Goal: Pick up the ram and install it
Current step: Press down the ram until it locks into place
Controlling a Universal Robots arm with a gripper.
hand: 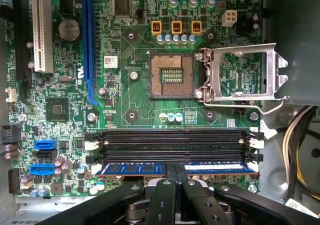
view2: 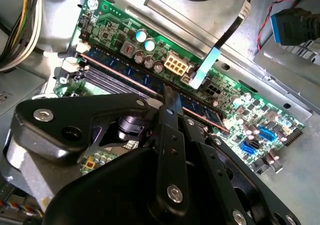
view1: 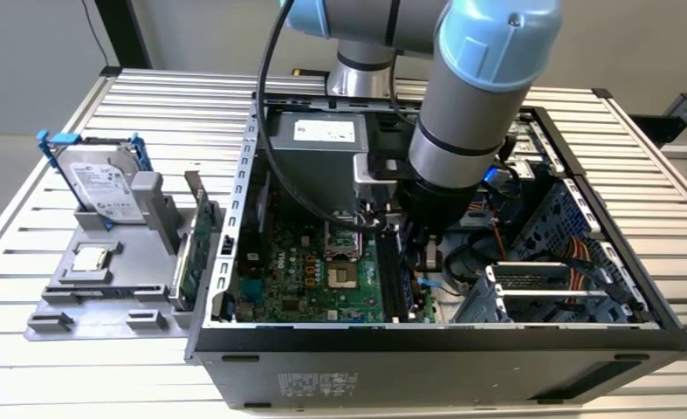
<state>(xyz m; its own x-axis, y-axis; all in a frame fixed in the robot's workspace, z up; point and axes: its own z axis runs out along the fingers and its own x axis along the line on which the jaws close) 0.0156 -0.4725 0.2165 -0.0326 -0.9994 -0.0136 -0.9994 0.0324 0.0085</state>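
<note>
Now blue ram (hand: 175, 168) in slot, apparently seated; gripper (hand: 175, 171) pinching it.

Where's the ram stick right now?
In the first wrist view the ram sits in the motherboard slot nearest the gripper, beside the empty black slots.

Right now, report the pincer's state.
Pincer: shut on the ram, which sits at the motherboard's nearest memory slot.
</note>
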